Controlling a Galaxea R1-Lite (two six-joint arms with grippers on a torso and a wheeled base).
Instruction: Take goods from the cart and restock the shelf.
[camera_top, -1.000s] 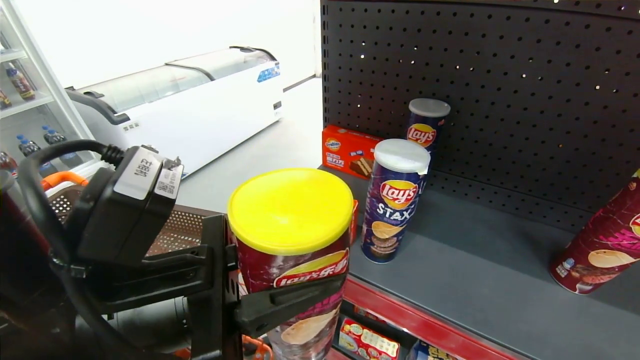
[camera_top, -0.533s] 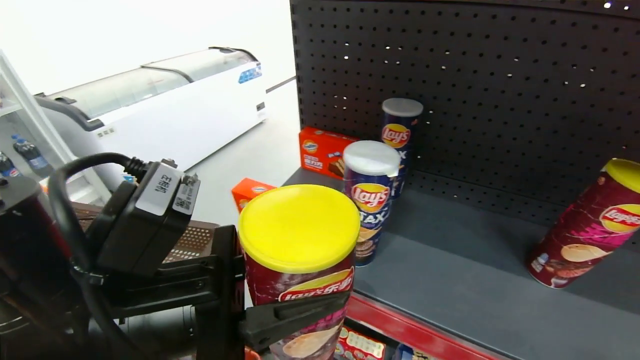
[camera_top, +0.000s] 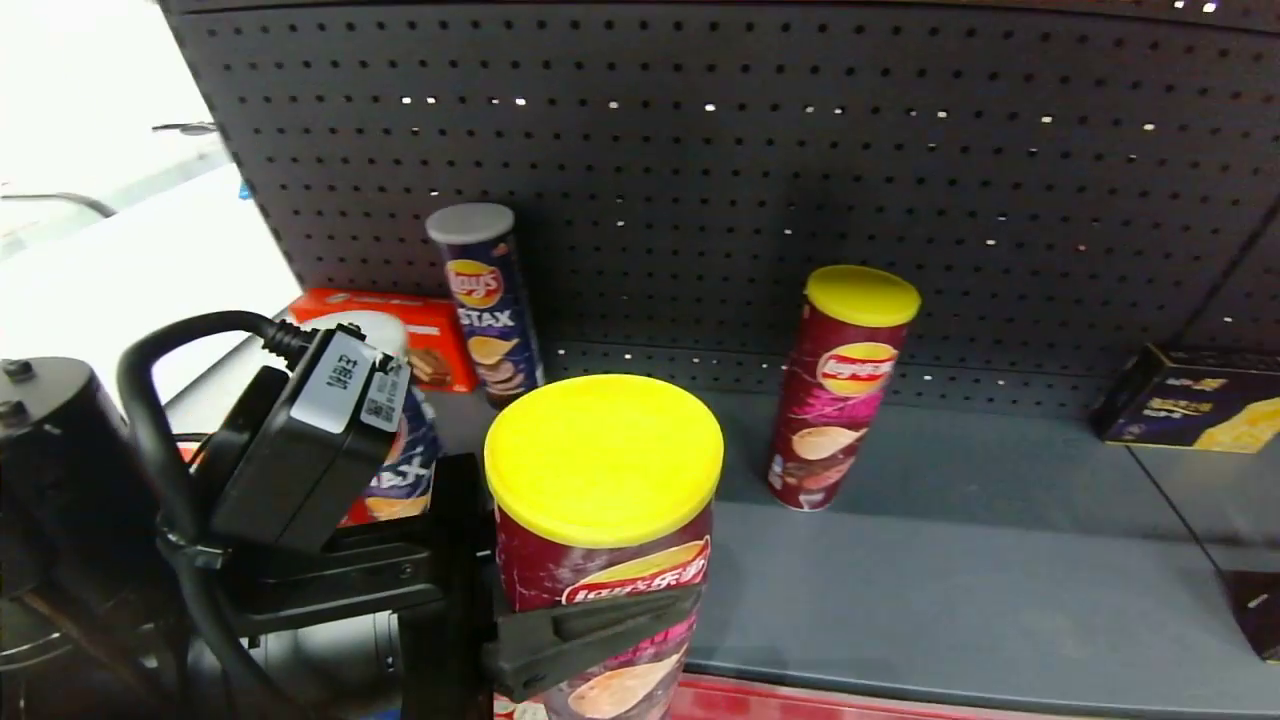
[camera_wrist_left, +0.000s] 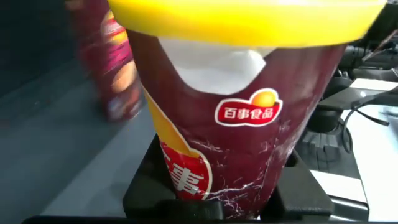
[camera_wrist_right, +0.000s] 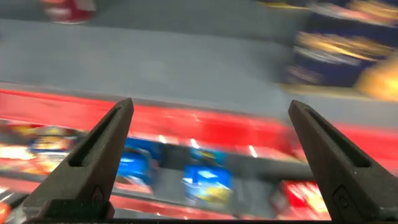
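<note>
My left gripper (camera_top: 585, 600) is shut on a maroon chip can with a yellow lid (camera_top: 600, 470), held upright just in front of the grey shelf (camera_top: 950, 590). In the left wrist view the same can (camera_wrist_left: 242, 124) stands between the fingers of the gripper (camera_wrist_left: 230, 202). A second maroon can (camera_top: 840, 390) stands slightly tilted on the shelf near the back; it also appears in the left wrist view (camera_wrist_left: 106, 68). Two blue chip cans are at the left: one (camera_top: 485, 300) by the back wall, the other (camera_top: 405, 465) partly hidden behind my wrist. My right gripper (camera_wrist_right: 217, 162) is open and empty, facing the shelf's red front edge (camera_wrist_right: 205, 124).
An orange box (camera_top: 425, 335) lies at the shelf's back left and a dark box (camera_top: 1190, 410) at the right. A black pegboard (camera_top: 700, 150) backs the shelf. Bare shelf lies right of the held can. Packaged goods (camera_wrist_right: 205, 180) fill the level below.
The head camera has swung right, so the shelf's things slid left in view. The maroon can stays clamped in my left gripper, close to the shelf's front.
</note>
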